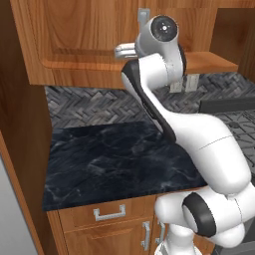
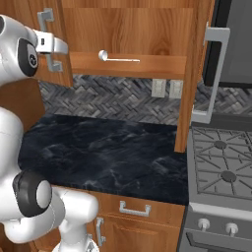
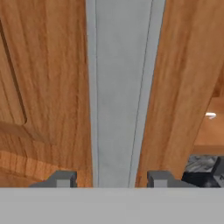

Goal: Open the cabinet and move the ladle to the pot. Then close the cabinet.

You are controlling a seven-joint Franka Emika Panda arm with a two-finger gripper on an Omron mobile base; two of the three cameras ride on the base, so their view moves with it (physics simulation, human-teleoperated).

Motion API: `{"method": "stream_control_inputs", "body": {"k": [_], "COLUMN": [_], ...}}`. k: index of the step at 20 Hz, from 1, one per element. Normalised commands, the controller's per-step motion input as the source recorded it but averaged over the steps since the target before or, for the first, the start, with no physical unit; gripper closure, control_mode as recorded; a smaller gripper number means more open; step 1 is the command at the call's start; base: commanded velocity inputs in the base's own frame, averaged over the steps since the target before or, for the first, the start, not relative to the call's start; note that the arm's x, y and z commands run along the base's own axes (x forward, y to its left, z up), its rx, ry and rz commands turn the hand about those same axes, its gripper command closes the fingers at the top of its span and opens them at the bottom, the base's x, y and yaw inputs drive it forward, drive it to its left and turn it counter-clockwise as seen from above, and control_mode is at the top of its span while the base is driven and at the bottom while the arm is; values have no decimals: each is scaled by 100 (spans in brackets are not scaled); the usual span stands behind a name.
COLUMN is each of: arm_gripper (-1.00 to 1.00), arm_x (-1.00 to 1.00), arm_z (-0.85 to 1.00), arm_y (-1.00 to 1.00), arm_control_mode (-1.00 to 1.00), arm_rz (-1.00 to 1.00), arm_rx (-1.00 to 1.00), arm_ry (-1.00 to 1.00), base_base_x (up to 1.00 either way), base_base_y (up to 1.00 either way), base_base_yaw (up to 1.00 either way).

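hand (image 3: 109, 179) straddles the left door's silver bar handle (image 3: 120, 87), fingertips (image 3: 65, 178) either side of it; can't tell if they're clenched on it or just around it. right door (image 2: 194, 74) of the cabinet (image 2: 128, 29) stands swung out edge-on, left door (image 1: 74, 40) only partly open. ladle (image 2: 118, 58) lies flat on the cabinet's bottom board, bowl to the left, thin handle to the right, above the dark marble desk (image 2: 98, 147). looks like light, stiff, slick metal; judged best taken mid-handle across the thin shaft, a low pinch since it sits flush on the wood. bar handle is rigid, good for pulling; door should swing easy on hinges. stove (image 2: 221, 167) sits to the right.
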Motion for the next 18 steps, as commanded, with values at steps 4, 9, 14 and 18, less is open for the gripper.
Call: {"method": "stream_control_inputs", "body": {"k": [4, 9, 14, 18], "arm_gripper": [-100, -100, -100, -100], "arm_x": [-22, -58, -86, 2], "arm_z": [14, 18, 9, -7], "arm_y": [1, 0, -18, -49], "arm_control_mode": [-100, -100, -100, -100], "arm_rz": [-6, -2, 0, 4], "arm_rx": [0, 0, 4, 27], "arm_ry": [5, 0, -2, 0], "base_base_x": [0, 0, 0, 0], "base_base_y": [0, 0, 0, 0], "base_base_yaw": [0, 0, 0, 0]}}
